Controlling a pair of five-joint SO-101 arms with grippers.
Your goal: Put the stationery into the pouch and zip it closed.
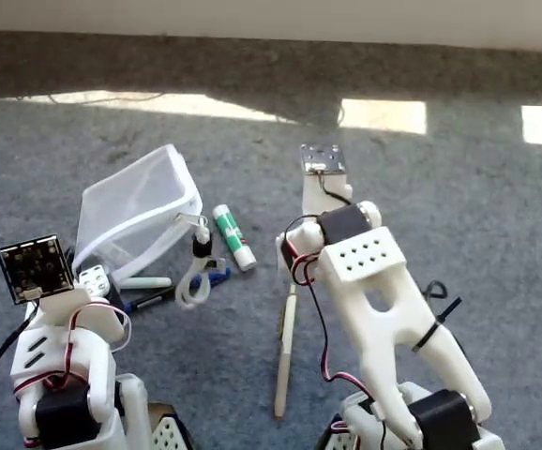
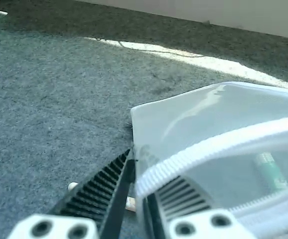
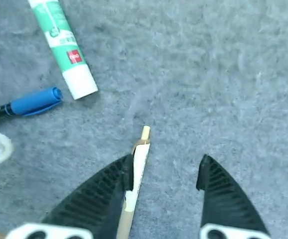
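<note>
Left tool [image 2: 138, 169]: pinching the near rim of the pouch [image 1: 135, 211], one jaw on each side of the zip edge. This holds the mouth up and open. In the high view the mouth faces the loose items.

Pouch: white mesh, standing tilted on the table [image 1: 459, 216], unzipped. Nothing seen inside it. The glue stick [image 2: 270, 172] shows through the mesh in the left wrist view, but the high view puts it outside, just beside the pouch.

Right tool [image 3: 166, 164]: jaws spread, low over the table and holding nothing. The pencil [image 3: 138, 159] lies on the table below one jaw, its tip poking out past it.

Loose on the table:
- glue stick [image 1: 234, 238], green and white, near the pouch mouth
- scissors [image 1: 194, 274], white handles, between the glue stick and the left arm
- pen [image 1: 179, 290], blue cap, by the scissors
- short white stick [image 1: 145, 282] by the pouch; cannot tell what it is
- pencil [image 1: 285, 352], long, apart from the rest and under the right arm

Progress, judged: early. The pouch is held open and ready, but no item is in it yet. Every piece remains to be loaded, and then the zip closed. The pencil looks like the right tool's current target.
</note>
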